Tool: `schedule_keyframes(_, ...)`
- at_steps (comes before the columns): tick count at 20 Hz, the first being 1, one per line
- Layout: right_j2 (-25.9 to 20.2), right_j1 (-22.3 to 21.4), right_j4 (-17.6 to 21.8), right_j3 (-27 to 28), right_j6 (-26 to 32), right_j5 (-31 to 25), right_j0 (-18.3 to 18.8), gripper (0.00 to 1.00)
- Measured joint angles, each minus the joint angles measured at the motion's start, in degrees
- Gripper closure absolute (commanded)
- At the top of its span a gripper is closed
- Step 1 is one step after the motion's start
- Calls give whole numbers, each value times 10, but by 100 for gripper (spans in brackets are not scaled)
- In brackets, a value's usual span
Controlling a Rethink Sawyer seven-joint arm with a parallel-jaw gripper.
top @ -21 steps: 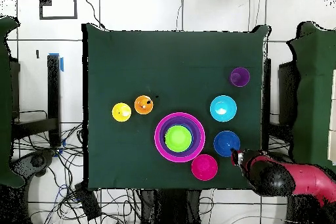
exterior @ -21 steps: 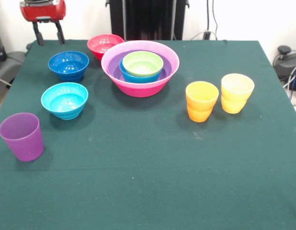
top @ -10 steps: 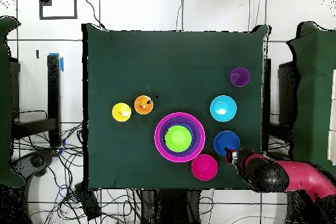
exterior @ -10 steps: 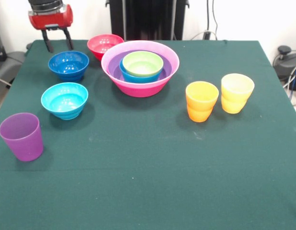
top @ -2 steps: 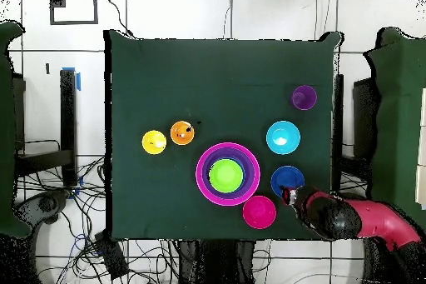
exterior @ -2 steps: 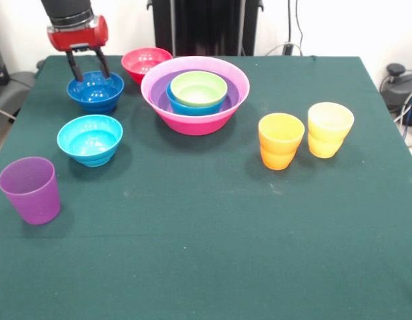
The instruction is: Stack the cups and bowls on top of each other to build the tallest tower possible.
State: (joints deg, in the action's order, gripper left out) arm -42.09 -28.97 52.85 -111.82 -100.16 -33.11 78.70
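Note:
My gripper is open, its two dark fingers hanging over the far rim of the dark blue bowl. The tower is a hot-pink bowl holding nested purple, blue and lime green bowls. A small red-pink bowl stands behind it. In front of the dark blue one sits the cyan bowl. A purple cup is at the near left in the front view. The orange cup and yellow cup stand side by side.
The green cloth-covered table ends close to my gripper's side. Cables and equipment lie beyond the table's edges, and a dark pedestal stands at the far side.
My gripper has travelled from near the table's corner toward the dark blue bowl and come lower, now reaching its far rim. The bowls and cups have not moved.

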Motion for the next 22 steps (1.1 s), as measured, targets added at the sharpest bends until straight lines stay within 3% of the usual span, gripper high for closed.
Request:
schedule_keyframes(14,0,28,0,24,0,0,5,0)
schedule_keyframes(22,-1,5,-4,20,0,-2,8,0)
